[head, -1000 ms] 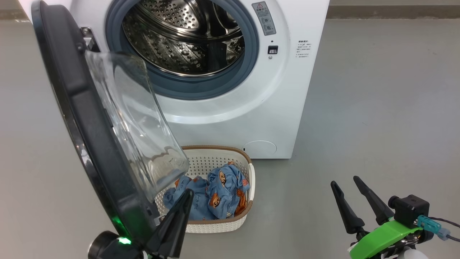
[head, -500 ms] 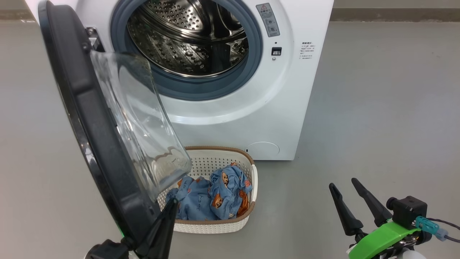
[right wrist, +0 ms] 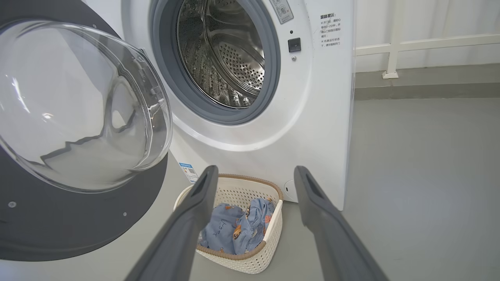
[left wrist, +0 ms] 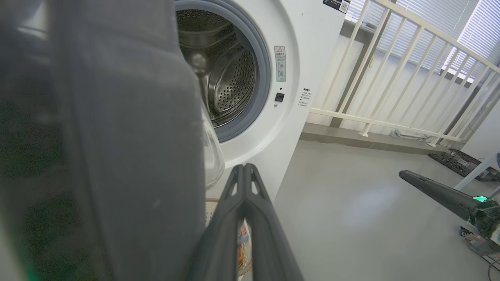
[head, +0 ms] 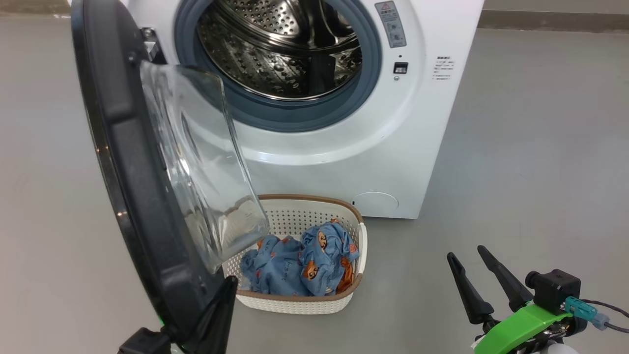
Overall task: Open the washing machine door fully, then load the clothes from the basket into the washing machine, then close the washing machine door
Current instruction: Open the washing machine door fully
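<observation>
Some limp, light clothes (head: 300,265) in the basket (head: 295,306) should suit a top-fold pinch; right jaws spread, left jaws pressed together.

white washing machine (head: 417,147), blue bear-print clothes (head: 300,268)

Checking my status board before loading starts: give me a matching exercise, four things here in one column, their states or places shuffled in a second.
1 washing machine door
2 clothes
3 left gripper
4 right gripper

A open, holding nothing
B swung open
C shut, beside the door's rim
D in the basket

Pairs: 1-B, 2-D, 3-C, 4-A.
</observation>
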Robot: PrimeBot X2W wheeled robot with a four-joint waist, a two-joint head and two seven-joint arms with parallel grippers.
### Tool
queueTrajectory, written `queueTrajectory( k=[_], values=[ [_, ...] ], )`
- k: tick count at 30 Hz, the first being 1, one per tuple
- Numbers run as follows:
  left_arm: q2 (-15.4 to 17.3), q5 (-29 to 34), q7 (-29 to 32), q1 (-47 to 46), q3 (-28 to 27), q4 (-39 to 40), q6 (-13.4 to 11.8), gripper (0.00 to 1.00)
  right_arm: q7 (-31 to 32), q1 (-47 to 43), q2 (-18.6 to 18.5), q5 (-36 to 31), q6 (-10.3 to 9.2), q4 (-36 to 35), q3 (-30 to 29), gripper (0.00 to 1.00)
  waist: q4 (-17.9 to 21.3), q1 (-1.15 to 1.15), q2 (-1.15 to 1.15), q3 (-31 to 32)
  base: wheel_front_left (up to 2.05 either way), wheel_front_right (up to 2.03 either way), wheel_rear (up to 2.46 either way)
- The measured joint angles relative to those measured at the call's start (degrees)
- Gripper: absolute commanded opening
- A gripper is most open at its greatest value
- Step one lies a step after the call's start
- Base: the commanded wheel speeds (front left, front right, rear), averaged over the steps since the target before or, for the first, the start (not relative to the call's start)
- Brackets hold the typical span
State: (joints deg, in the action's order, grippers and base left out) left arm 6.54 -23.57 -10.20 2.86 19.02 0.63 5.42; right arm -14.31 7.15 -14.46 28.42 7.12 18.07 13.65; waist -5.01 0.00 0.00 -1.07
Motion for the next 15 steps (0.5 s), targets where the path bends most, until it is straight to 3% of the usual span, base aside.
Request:
queueTrajectory(
  k=[15],
  values=[
    [1.8, -0.9, 0.0, 0.1, -4.3, -0.6, -3.5, 0.00, 0.0, 0.0, 0.5, 0.0, 0.00, 0.2, -1.0, 1.00, -3.3, 0.00, 0.00, -0.6, 0.00, 0.00, 0.00]
  ],
)
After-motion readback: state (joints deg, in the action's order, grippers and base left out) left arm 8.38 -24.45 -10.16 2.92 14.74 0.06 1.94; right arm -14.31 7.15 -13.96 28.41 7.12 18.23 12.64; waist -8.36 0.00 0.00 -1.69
